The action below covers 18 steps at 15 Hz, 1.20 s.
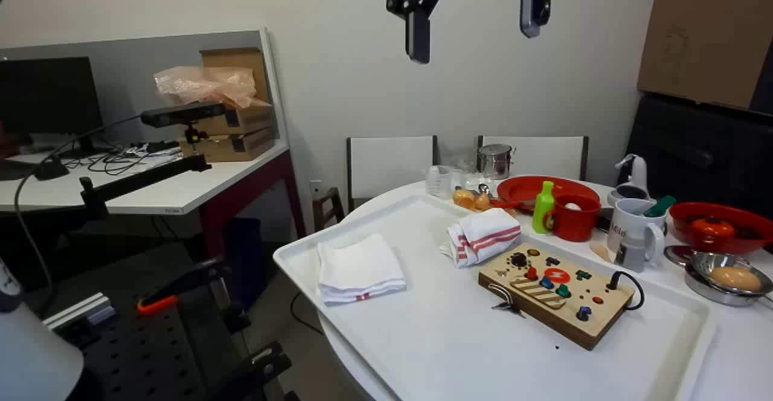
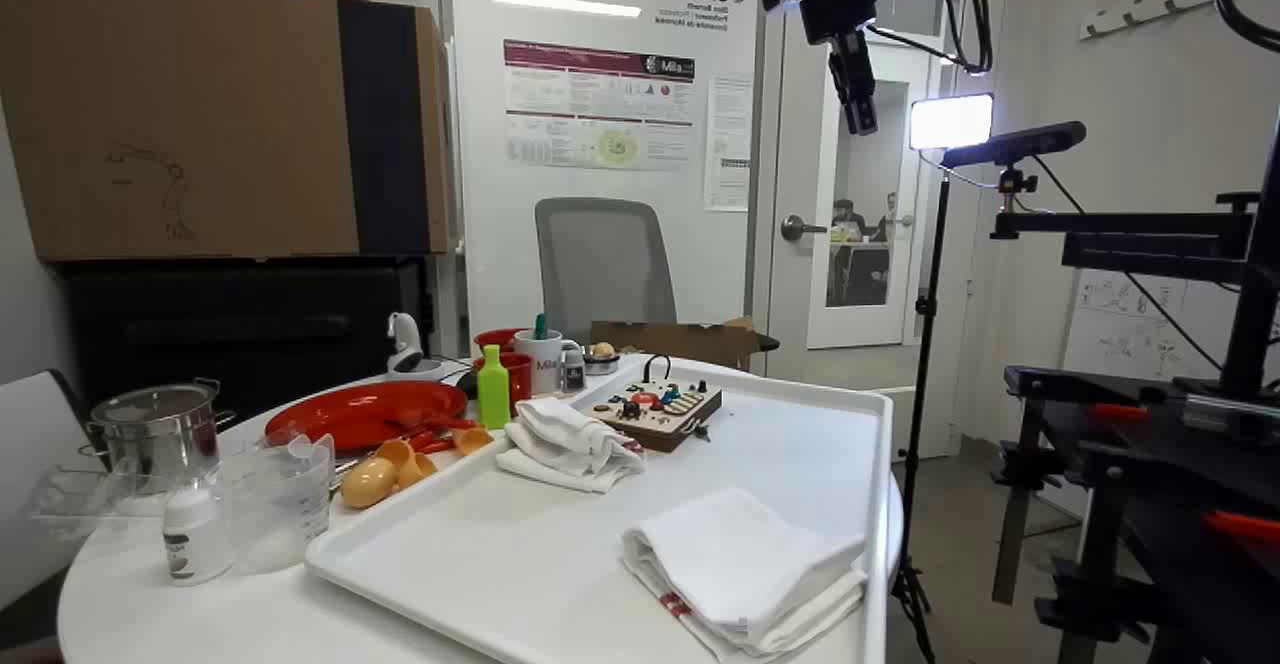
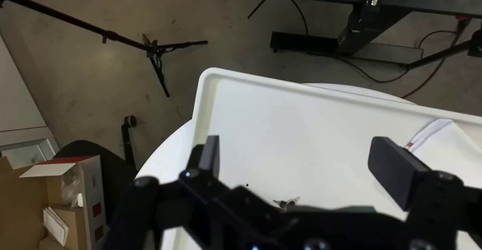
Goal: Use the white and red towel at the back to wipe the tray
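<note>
The gripper [image 1: 474, 48], spread wide and empty, hangs high above the tray [image 1: 447, 322], presumably for clearance. The red-striped towel [image 1: 484, 236], its raised folds likely easing a pinch, lies toward the tray's far edge, beside the wooden box [image 1: 570, 310].

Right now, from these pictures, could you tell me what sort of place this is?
Probably an office used as a robotics lab: a poster marked Mila, a monitor on a desk, and the robot's open gripper.
</note>
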Available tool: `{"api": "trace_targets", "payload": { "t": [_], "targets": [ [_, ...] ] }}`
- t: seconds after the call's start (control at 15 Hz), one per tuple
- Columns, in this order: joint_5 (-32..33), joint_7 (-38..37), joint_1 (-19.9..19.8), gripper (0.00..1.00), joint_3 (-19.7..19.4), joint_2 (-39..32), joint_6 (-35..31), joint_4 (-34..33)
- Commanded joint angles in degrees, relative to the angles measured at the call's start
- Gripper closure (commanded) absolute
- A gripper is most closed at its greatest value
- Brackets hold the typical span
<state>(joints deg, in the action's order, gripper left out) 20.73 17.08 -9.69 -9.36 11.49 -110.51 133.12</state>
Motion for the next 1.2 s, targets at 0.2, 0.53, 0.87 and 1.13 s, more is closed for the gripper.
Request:
{"api": "trace_targets", "payload": {
  "t": [0.2,0.53,0.87,1.13],
  "targets": [
    [-3.9,0.7,2.5,0.0,0.9,-0.9,-1.4,-0.6],
    [-10.5,-0.2,7.0,0.0,4.4,-3.9,-4.1,-2.0],
    [-13.7,-3.5,10.7,0.0,8.8,-11.5,-6.4,-6.0],
    [-10.5,-10.4,12.1,0.0,11.2,-18.9,-5.4,-12.3]
  ]
}}
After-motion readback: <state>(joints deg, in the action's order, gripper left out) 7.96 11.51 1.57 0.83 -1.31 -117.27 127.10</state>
